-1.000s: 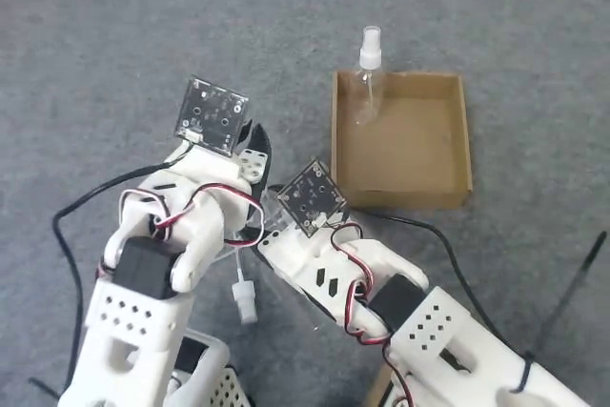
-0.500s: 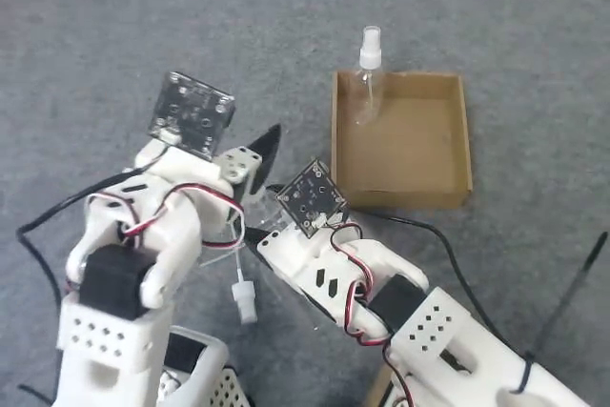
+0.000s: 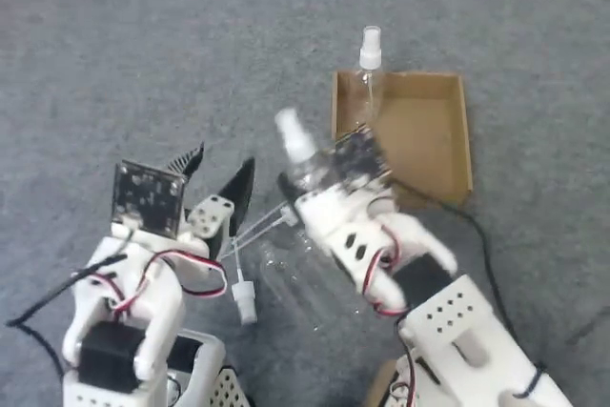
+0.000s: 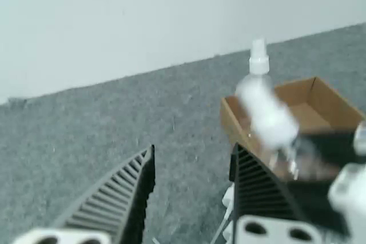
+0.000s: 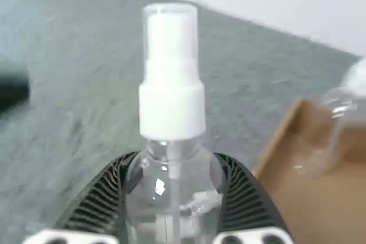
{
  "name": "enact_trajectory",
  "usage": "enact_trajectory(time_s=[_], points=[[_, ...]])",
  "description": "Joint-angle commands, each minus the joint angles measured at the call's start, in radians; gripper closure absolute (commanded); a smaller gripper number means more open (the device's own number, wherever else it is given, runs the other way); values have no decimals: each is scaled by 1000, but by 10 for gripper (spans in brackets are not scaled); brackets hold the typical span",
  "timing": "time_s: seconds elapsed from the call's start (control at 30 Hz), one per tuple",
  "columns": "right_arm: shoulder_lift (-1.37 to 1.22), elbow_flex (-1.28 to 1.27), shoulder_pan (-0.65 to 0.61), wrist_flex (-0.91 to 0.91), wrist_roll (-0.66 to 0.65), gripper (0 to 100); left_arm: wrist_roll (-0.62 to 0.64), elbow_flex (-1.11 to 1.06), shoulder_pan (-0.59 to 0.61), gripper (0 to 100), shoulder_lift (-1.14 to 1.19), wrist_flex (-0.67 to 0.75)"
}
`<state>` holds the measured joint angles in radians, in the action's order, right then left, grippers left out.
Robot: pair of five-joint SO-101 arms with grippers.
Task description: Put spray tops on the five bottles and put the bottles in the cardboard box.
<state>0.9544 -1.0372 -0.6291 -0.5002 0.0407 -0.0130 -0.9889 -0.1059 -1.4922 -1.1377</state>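
Note:
My right gripper [image 3: 319,181] is shut on a clear bottle [image 3: 307,169] fitted with a white spray top [image 3: 290,131], held upright above the carpet just left of the cardboard box [image 3: 448,173]. Close up, the spray top [image 5: 171,84] rises from the bottle [image 5: 170,192] between the right gripper's [image 5: 171,210] black fingers. A second topped bottle [image 3: 369,78] stands in the box's far left corner. My left gripper [image 3: 221,161] hangs open and empty to the left of the held bottle [image 4: 267,121]; its own view shows the left gripper [image 4: 191,190] about half open.
A loose spray top [image 3: 245,300] with its thin tube lies on the grey carpet between the arms. Clear uncapped bottles [image 3: 291,278] lie beside it, partly under the right arm. The box [image 4: 311,101] has free floor inside.
The right arm has lifted the topped bottle up and toward the box. The left gripper opened partway and drew back toward the left and the near side.

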Motion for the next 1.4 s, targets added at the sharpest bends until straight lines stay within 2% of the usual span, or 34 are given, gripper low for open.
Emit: enact_trajectory(time_s=[0.0,0.33,0.47,0.83,1.1,1.37], points=[[-15,183,47,-10,2,993,-9,-110,-26,801,-103,54],[-460,566,1,-13,8,993,-6,-286,-46,730,-304,109],[-562,701,-84,-127,8,993,17,-343,-61,728,-301,166],[-427,767,-111,-401,9,993,17,-372,-57,731,-301,184],[-369,767,-108,-483,8,993,15,-372,-60,731,-301,181],[-363,767,-70,-487,2,993,15,-372,-60,731,-304,181]])
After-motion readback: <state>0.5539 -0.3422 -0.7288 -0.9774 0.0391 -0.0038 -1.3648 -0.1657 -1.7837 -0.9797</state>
